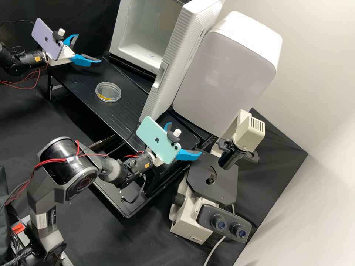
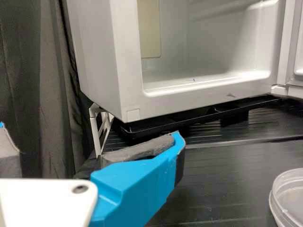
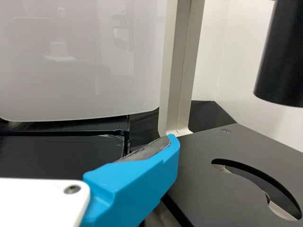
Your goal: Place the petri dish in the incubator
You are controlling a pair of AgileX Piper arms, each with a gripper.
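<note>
We saw dish [image 1: 108, 92] lying on tabletop [image 1: 77, 83], just before incubator [image 1: 124, 33], outside it; door [image 1: 177, 51] stood open. Left fingers [image 1: 87, 60] were spread apart, gripping nothing, above tabletop's far end, apart from dish. Right fingers [image 1: 188, 154] were likewise apart and empty, beside microscope [image 1: 212, 181] stage, below door's corner.

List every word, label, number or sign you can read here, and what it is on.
No text reads legibly.
Yellow sticker on the left arm's wrist: too small to read.
Printed label on the right arm's lower link: too small to read.
Small blue mark on the incubator floor: looks like a cross, not letters.
</note>
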